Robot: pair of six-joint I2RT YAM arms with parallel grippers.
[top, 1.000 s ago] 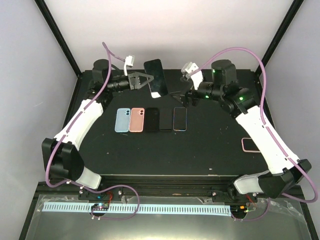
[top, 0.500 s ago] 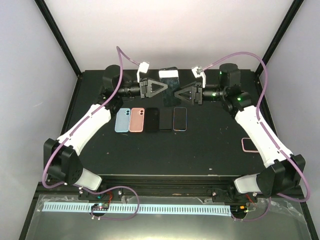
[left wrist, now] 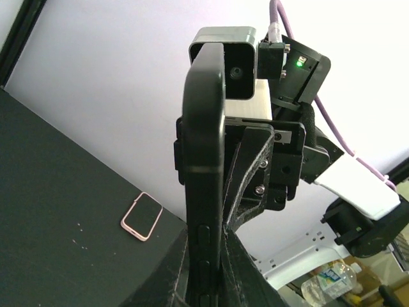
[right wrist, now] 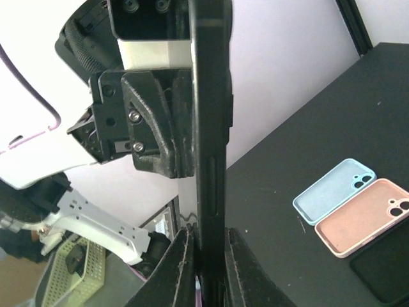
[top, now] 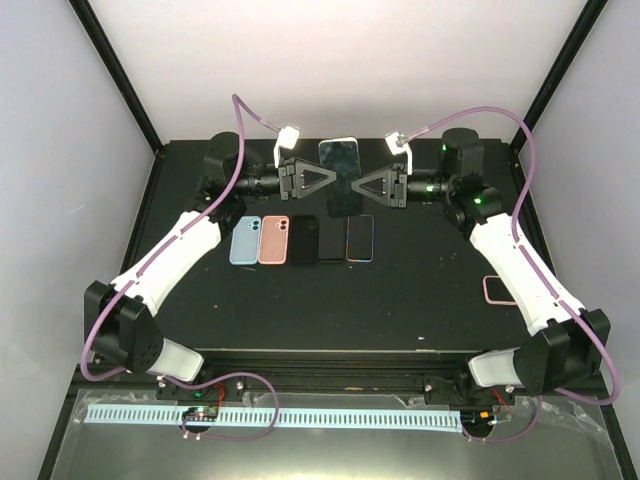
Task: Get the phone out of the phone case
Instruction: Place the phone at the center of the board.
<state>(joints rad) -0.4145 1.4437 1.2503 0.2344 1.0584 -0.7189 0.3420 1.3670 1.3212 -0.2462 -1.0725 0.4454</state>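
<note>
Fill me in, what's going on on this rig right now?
Both arms hold one phone on edge in the air over the far side of the table. The left claw and the right claw are shut on opposite edges of it. It looks to be in its dark case, so nothing is separated yet. A light blue case and a pink case lie below.

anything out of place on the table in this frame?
One thing: a pink-rimmed handset lies alone near the table's right edge, slightly askew, well away from the tidy row of cases mid-table. The phone held up at the back looks fine. Nothing looks spilled or damaged.
</note>
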